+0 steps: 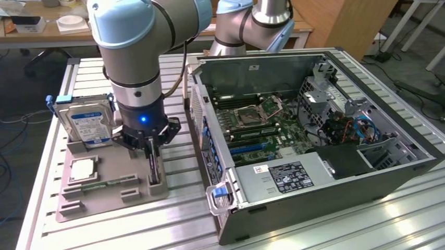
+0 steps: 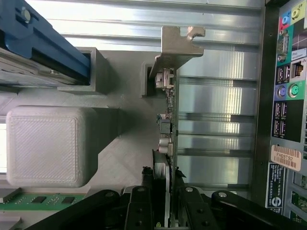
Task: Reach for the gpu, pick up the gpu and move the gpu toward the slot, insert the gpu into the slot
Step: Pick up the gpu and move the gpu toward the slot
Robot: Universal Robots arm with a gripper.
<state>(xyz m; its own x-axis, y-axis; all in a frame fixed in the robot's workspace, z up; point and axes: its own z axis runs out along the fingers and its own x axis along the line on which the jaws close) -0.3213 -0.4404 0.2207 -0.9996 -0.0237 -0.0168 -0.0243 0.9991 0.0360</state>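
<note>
- Standing on edge in a slot of the grey fixture tray [image 1: 97, 200], the gpu [image 1: 156, 172] appears in the exterior view as a thin dark sliver. Its fan face cannot be made out from this angle.
- The arm [image 1: 135, 67] comes straight down over it. The gripper [image 1: 153, 156] sits right on the card's upper edge, and its fingertips are lost against the dark card.
- A hard drive [image 1: 85, 124] with a blue-white label stands upright in the tray towards the exterior view's left, behind the gripper.
- The open computer case [image 1: 313, 203] lies just beside the tray on the exterior view's right, with its motherboard [image 1: 254, 122] exposed. Which slot is meant for the card is hard to tell here.
- In the wrist view the gpu [image 2: 169, 120] runs edge-on away from the camera. Its silvery bracket [image 2: 176, 45] is at the far end, next to a tray post.
- The gripper [image 2: 165, 191] straddles the near end, and its black fingers [image 2: 144, 201] are clamped against both faces of the card. The contact points themselves are cut off by the frame edge.
- The card is seated in the tray, not lifted.
- The case's rear port panel [image 2: 285, 96] runs along one side and is partly cut off.
</note>
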